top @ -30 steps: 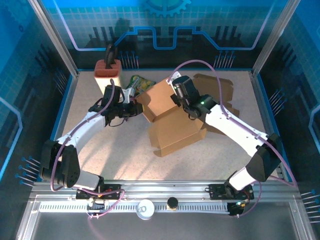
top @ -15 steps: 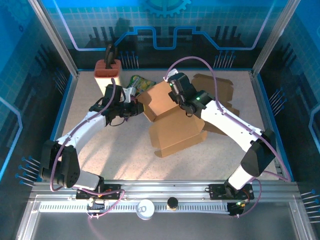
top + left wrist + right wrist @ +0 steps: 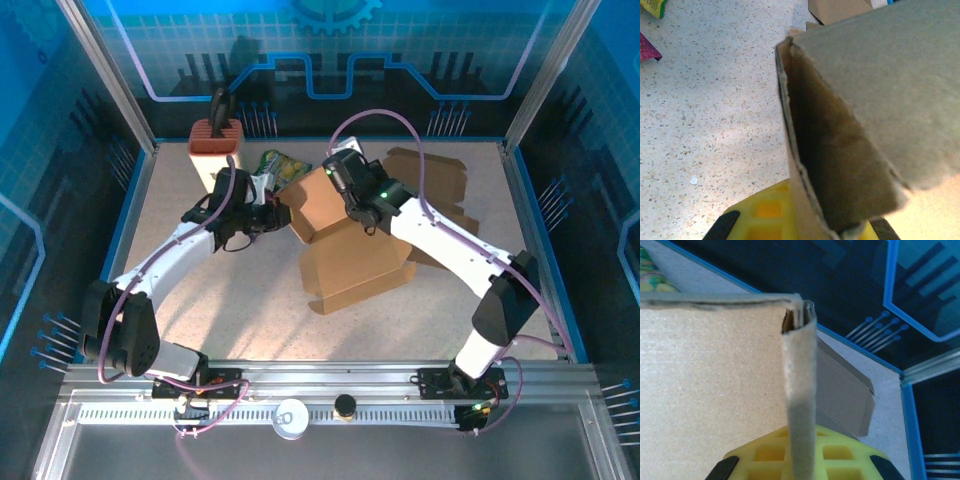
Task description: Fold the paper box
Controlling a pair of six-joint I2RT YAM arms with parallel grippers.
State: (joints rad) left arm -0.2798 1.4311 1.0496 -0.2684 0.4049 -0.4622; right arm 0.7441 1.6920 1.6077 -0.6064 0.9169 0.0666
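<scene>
Speckled tabletop [image 3: 200,290] inside a blue-walled enclosure is seen from above; the paper box [image 3: 355,265] is set at its centre, half formed, with a raised panel at its 11 o'clock corner. The left gripper [image 3: 270,216] is placed at the box's 10 o'clock edge, its jaws pressed onto a side wall; in the left wrist view cardboard is clamped between yellow pads [image 3: 765,215]. The right gripper [image 3: 336,183] is placed at the box's 12 o'clock, pinching a doubled flap edge. The step in hand is judged to be the raising and tucking of a wall; next, the pinched flap would need to be pressed down towards 6 o'clock while the left side is braced.
</scene>
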